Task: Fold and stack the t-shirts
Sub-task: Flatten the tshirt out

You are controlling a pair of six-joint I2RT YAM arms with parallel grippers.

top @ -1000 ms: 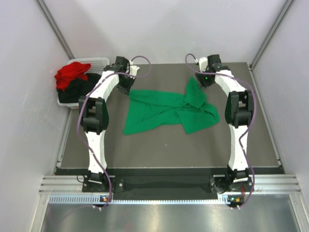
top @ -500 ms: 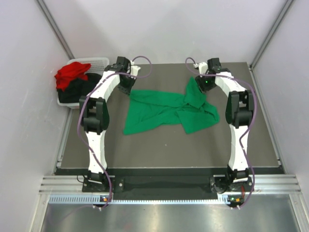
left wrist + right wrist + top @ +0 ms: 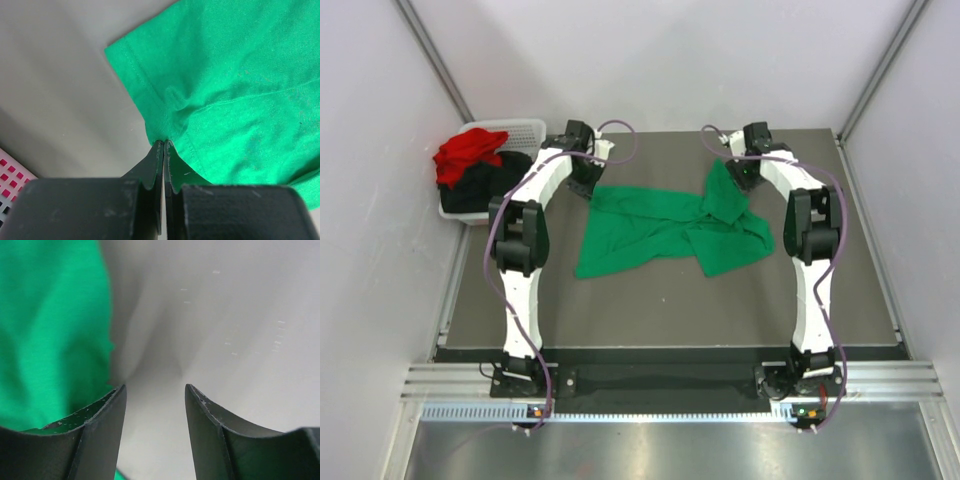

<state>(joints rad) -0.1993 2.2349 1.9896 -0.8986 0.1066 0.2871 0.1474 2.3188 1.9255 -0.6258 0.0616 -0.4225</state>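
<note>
I work in a robotics lab test cell: plain white panels [image 3: 650, 60] on aluminium struts [image 3: 434, 60] enclose a dark bench [image 3: 660, 310], and the left arm [image 3: 515, 240] and right arm [image 3: 815, 230] are bolted to an extrusion rail [image 3: 450, 380] beside a slotted cable duct [image 3: 650, 412].

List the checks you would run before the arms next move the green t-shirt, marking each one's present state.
1. Left end effector pinching the hem of the bright green cloth t-shirt: ok.
2. Right end effector gripping it: not ok, jaws open over grey table, cloth beside one finger.
3. Shirt spread flat: not ok, crumpled.
4. Red cloth t-shirt and black cloth t-shirt out of the way in the white plastic basket: ok.
</note>
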